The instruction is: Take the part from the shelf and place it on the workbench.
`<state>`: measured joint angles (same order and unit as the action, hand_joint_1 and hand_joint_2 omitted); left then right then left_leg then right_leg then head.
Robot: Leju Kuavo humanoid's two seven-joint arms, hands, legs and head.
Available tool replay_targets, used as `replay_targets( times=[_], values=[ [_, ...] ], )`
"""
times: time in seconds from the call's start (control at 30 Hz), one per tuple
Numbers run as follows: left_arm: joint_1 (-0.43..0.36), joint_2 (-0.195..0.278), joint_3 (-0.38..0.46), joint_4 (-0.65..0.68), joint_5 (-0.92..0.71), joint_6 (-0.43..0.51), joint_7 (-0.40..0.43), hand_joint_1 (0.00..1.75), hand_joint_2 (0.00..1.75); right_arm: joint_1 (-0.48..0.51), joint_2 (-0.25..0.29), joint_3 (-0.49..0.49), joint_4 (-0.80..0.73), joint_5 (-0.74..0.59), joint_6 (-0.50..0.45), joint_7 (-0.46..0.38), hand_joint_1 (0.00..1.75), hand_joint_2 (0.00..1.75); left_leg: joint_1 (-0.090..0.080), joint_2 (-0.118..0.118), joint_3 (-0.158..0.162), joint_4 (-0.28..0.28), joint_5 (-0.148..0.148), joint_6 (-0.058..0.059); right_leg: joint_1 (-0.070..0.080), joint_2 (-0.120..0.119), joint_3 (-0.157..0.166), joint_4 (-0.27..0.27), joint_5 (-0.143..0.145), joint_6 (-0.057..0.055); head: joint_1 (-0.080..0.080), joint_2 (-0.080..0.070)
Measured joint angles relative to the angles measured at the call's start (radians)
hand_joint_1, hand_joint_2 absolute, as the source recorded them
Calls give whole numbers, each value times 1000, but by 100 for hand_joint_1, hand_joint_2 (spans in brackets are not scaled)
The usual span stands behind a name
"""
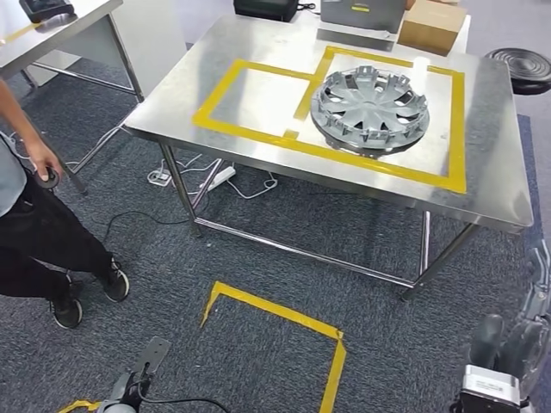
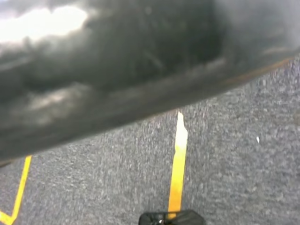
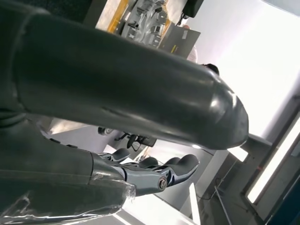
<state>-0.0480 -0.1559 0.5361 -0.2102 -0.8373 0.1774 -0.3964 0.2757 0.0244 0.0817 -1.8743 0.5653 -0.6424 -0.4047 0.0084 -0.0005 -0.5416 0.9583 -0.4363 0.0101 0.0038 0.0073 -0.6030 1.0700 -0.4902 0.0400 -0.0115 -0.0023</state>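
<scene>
Hanging low at my near right, my right hand (image 1: 513, 344) holds nothing with its fingers (image 3: 169, 171) loosely extended, my left hand's state I cannot tell, and farther off the part (image 1: 369, 107) lies flat on the workbench (image 1: 260, 52).

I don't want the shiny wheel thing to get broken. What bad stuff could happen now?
The wheel cover lies flat on the steel workbench, inside the yellow tape outline but right up against the inner strip, so it may count as poorly placed. Cables trail on the carpet under the bench; the robot could possibly trip if it steps closer. A person stands close on the left, so a swing of the left hand might bump them.
</scene>
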Motion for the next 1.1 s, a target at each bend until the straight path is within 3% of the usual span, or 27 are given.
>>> replay_targets(
  times=[0.07, 0.1, 0.13, 0.17, 0.23, 0.3, 0.4, 0.47, 0.5, 0.57, 0.63, 0.67, 0.7, 0.77, 0.8, 0.87, 0.97, 1.03, 1.1],
  values=[
    [0, 1, 1, 0, 0, 0, 0, 0, 0, 1, 0, 0, 0, 0, 0, 0, 0, 0, 0, 0, -2, 1, 0, 3, -4, -1, -65, 144, -69, 10, 5, 0],
    [1, 1, 1, 0, 0, 0, 0, 0, 0, 2, 0, 0, 0, 0, 0, 0, 0, 0, 1, 0, -3, 1, 0, 3, -6, -1, -92, 204, -90, 13, 4, 0],
    [1, 0, 1, 0, 0, 0, 0, 0, 0, 3, 0, 0, 0, 0, 0, 0, 0, 0, 1, 0, -2, 2, 0, 3, -7, -1, -103, 229, -91, 15, 5, 0],
    [1, 0, 1, 0, 0, 0, 0, 0, 0, 3, 0, 0, 0, 0, 0, 0, 0, 0, 2, 0, -1, 2, -1, 2, -9, -1, -93, 208, -70, 17, 5, 0],
    [1, 0, 2, 0, 0, 0, 0, 0, 0, 3, 0, 0, 0, 0, 0, 0, 0, 0, 4, -2, 3, 4, -4, -3, -13, -1, -23, 68, 0, 20, 5, 0],
    [1, 1, 2, 0, 0, 0, 0, 0, 0, 2, 0, 0, 0, 0, 0, 0, 0, 0, 3, -4, 2, 11, -8, -14, -14, 1, 40, -50, 37, 17, 5, 0],
    [1, 1, 3, 0, 0, 0, 0, 0, 0, 4, 0, -2, 0, 0, 0, 0, 0, 0, 1, -5, -4, 16, -7, -29, -10, 5, 46, -65, 36, -1, 3, 0],
    [1, 1, 3, 0, 0, 0, 0, 0, 0, 4, 1, -4, 0, 0, 0, 0, 0, 0, 2, -4, -15, 39, -27, -38, -12, 4, 44, -65, 38, -16, 1, 0],
    [0, 1, 2, 0, 0, 0, 0, 0, 0, 4, 2, -4, 0, 0, 0, 0, 0, 0, 2, -4, -33, 79, -53, -42, -14, 3, 44, -67, 39, -22, 0, 0],
    [0, 1, 2, 0, 0, 0, 0, 0, 0, 4, 2, -5, 0, 0, 0, -1, 0, 0, 2, -3, -96, 214, -120, -47, -14, 1, 41, -67, 40, -31, -2, 0],
    [2, 1, 2, 0, 0, 0, 0, 0, 0, 4, 2, -5, 0, 0, 0, -1, 0, 0, 2, -3, -147, 319, -151, -47, -12, 1, 39, -66, 41, -33, -2, 0],
    [2, 1, 2, 0, 0, 0, 0, 0, 0, 4, 2, -5, 0, 0, 0, -1, 0, 0, 2, -3, -147, 317, -136, -46, -12, 1, 39, -66, 41, -34, -2, 0],
    [2, 1, 2, 0, 0, 0, 0, 0, 0, 4, 2, -5, 0, 0, 0, -1, 0, 0, 2, -3, -127, 275, -105, -43, -12, 2, 40, -66, 41, -33, -2, 0],
    [1, 2, 3, 0, 0, 0, 0, 0, 0, 4, 2, -6, 0, 0, 0, -1, 0, 0, 2, -3, -57, 129, -34, -39, -11, 3, 43, -64, 39, -29, -3, 0],
    [0, 2, 3, 0, 0, 0, 0, 0, 0, 4, 2, -6, 0, 0, 0, -1, 0, 0, 2, -3, -32, 73, -15, -36, -9, 4, 41, -62, 38, -25, -3, 0],
    [0, 1, 3, 0, 0, -1, 0, 0, 0, 4, 2, -6, 0, 0, 0, -1, 0, 0, 0, -3, -17, 30, -12, -31, -5, 4, 35, -61, 39, -14, -3, 0],
    [2, 0, 3, 0, 0, 0, 0, 0, 0, 4, 2, -6, 0, 0, 0, -1, 0, 0, 2, -3, -21, 25, -6, -13, -7, 3, 26, -51, 30, 0, 0, 0],
    [1, 0, 4, 0, 0, 0, 0, 0, 0, 4, 2, -6, 0, 0, 0, -1, 0, 0, 5, -2, -21, 23, -4, -4, -8, 1, -16, 39, -23, 9, 4, 0],
    [2, 1, 5, 0, 0, 0, 0, 0, 0, 4, 2, -6, 0, 0, 0, -1, 0, 0, 3, -2, -22, 23, -4, 0, -10, 0, -83, 184, -86, 15, 7, 0]
  ],
)
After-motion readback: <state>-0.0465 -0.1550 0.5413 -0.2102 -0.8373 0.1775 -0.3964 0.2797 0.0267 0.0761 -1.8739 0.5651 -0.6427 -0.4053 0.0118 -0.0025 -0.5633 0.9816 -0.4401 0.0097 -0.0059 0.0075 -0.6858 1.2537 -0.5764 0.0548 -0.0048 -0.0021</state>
